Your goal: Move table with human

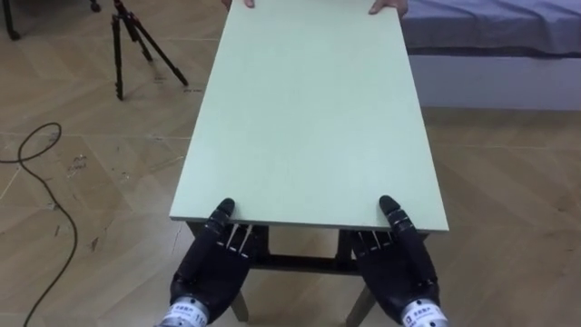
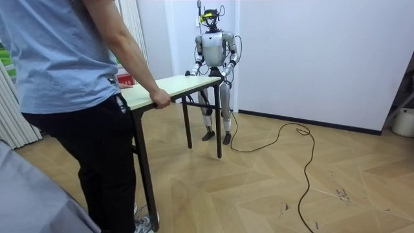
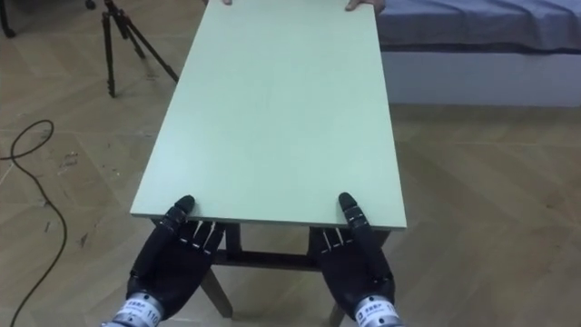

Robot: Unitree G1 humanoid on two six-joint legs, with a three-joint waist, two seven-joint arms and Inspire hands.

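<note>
Wooden floor [image 1: 508, 191] all around, open enough for walking with a load. At the far right a bed [image 1: 495, 27], close beside the far corner of the load, probably something to steer around.

In the middle the table [image 1: 304, 118], pale green top on dark legs, held lengthwise between two carriers, one short end for each. Lifted or standing on its legs: impossible to tell.

At the far end a person [image 2: 77, 97], with the person's hands [image 2: 160, 98] clamped on that short edge, facing the robot. At the far left a tripod [image 1: 127, 41], well apart from the table.

At the near short edge the left hand [image 1: 211, 263] and the right hand [image 1: 399, 263], placed near the two corners, apparently to keep the top level and to stop twisting. Both closing on the edge: fingers [image 1: 238, 238] curled under the board and each thumb [image 1: 392, 211] laid on top. A pinch for bearing weight from below and against slipping.
</note>
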